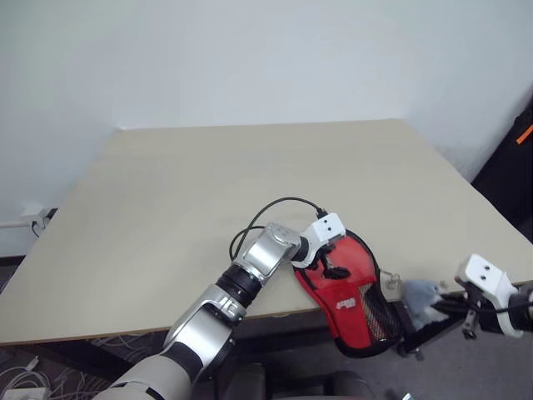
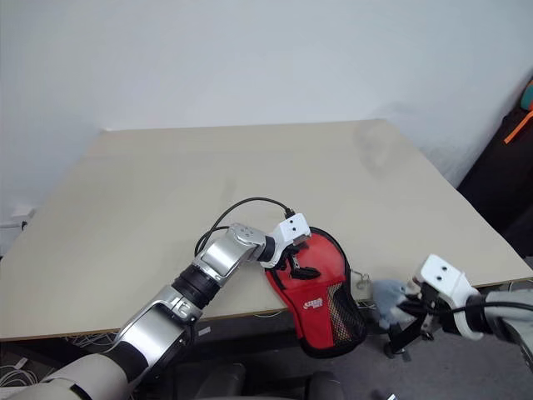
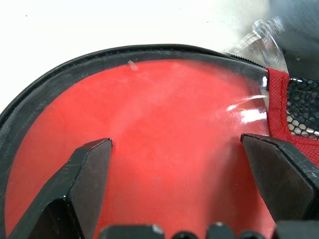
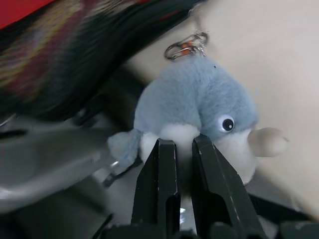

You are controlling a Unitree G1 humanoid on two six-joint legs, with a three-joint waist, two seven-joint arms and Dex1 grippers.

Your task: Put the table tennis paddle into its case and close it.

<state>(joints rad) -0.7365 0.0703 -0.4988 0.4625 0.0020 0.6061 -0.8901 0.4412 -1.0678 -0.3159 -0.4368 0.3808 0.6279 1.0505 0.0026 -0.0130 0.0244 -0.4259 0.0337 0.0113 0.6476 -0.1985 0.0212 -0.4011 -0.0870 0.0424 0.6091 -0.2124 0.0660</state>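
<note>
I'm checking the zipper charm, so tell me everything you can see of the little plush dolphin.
The plush dolphin is grey fuzzy fabric with a white belly, a black bead eye and a pale snout. A metal clip on its top links it toward the red case. It hangs past the table's near edge, pinched at the belly by the right gripper.

The left gripper [image 2: 297, 268] rests on the red case [image 2: 321, 300] — overhanging the table [image 2: 250, 183] edge.

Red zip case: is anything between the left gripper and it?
Nothing visible. The left gripper points open straight at the red soft zip case with black edging, its fingers flanking bare red surface. The grey plush dolphin charm is off beside the case, pinched by the right gripper.
</note>
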